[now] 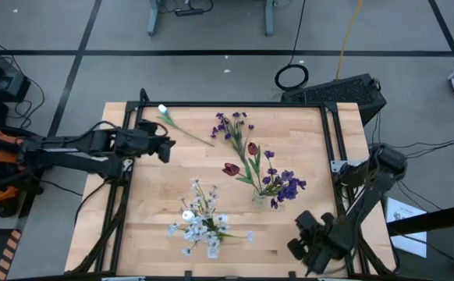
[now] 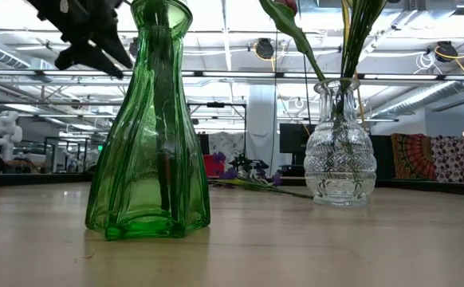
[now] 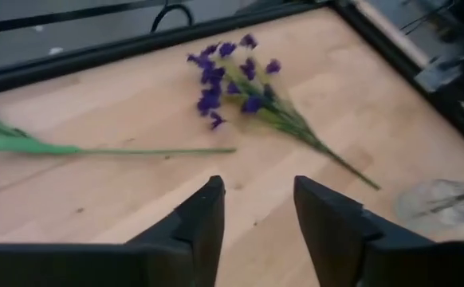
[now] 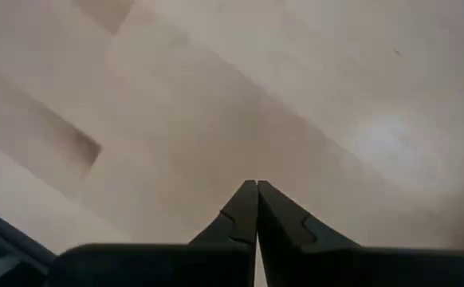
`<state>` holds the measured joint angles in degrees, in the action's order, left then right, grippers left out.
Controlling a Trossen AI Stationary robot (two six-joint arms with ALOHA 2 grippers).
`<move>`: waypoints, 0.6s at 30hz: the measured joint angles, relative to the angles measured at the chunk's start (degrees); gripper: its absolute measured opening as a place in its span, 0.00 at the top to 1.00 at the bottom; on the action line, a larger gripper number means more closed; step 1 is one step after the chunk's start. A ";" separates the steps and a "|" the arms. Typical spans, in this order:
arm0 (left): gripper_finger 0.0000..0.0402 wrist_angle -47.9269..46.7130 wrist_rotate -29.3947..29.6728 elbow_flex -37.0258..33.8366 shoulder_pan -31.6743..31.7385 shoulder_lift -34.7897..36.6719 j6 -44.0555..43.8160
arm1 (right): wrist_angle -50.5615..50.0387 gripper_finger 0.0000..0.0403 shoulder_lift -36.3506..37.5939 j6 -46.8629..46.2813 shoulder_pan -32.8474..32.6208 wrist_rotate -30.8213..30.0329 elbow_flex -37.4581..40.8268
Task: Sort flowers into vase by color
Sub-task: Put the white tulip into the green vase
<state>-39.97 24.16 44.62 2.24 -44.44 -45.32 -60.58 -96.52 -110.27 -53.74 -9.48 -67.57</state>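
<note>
"What holds it all?"
"A wooden table (image 1: pixel 157 203). A green vase (image 2: pixel 151 127) and a clear vase (image 2: pixel 340 151) stand on it."
"What lies flat?"
"A white flower (image 1: pixel 182 127) and a purple flower (image 1: pixel 228 126), apart, near the far edge."

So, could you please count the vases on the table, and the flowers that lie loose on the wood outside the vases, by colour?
Vases: 2, the green vase and the clear vase
Loose white flower: 1
Loose purple flower: 1
Total: 4
</note>
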 joint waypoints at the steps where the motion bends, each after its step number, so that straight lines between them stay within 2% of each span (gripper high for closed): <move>1: 0.60 0.00 0.21 0.00 0.02 -0.98 -0.49 | 3.38 1.00 2.62 -0.31 -0.08 -0.66 3.80; 5: 0.58 -0.02 0.27 0.00 -0.02 -4.15 -3.17 | 18.19 1.00 15.62 -0.51 -0.74 -4.94 19.56; 8: 0.58 -0.02 1.02 0.00 -0.01 -5.80 -6.78 | 24.57 1.00 27.09 -0.51 -0.63 -5.75 29.38; 10: 0.58 -0.13 2.91 0.00 0.16 -6.78 -10.41 | 23.85 1.00 34.87 -1.91 -0.39 -5.86 34.05; 13: 0.58 -2.89 6.32 0.00 2.00 -8.38 -19.72 | 17.00 1.00 45.14 -6.04 -0.22 -7.65 38.35; 16: 0.58 -8.36 7.32 0.00 5.50 -10.86 -31.18 | 10.56 1.00 52.74 -9.06 -0.20 -13.87 39.75; 18: 0.58 -10.19 7.31 0.00 8.25 -12.77 -33.89 | 7.77 1.00 56.15 -9.20 0.00 -19.03 39.78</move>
<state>-50.16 31.47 44.62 10.49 -57.21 -79.21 -52.81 -40.38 -119.48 -53.74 -28.51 -27.79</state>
